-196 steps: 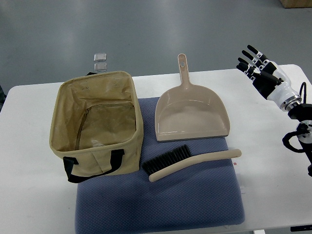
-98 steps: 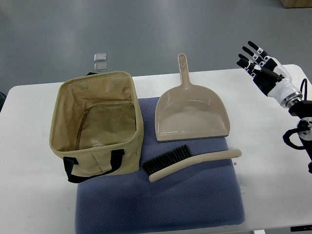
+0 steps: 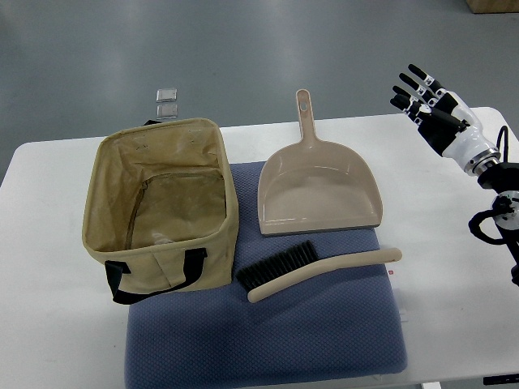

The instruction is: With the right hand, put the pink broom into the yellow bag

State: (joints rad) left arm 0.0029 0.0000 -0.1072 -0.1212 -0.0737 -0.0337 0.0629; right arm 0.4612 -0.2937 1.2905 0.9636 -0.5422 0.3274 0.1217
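Note:
The pale pink-beige broom [image 3: 324,270] with black bristles lies flat on the blue mat [image 3: 268,332], handle pointing right. The yellow fabric bag [image 3: 162,203] stands open at the mat's left end, black handle toward me. My right hand [image 3: 423,97] hovers over the table's far right corner with fingers spread and nothing in them, far from the broom. The left arm does not show.
A matching dustpan [image 3: 316,190] lies on the mat behind the broom, handle pointing away. Two small clear squares [image 3: 167,102] lie on the floor past the white table [image 3: 49,267]. The right arm's black cabling [image 3: 495,223] sits by the right edge.
My right hand has drifted slightly up and away over the far right corner, fingers still spread. Broom, bag and dustpan have not moved.

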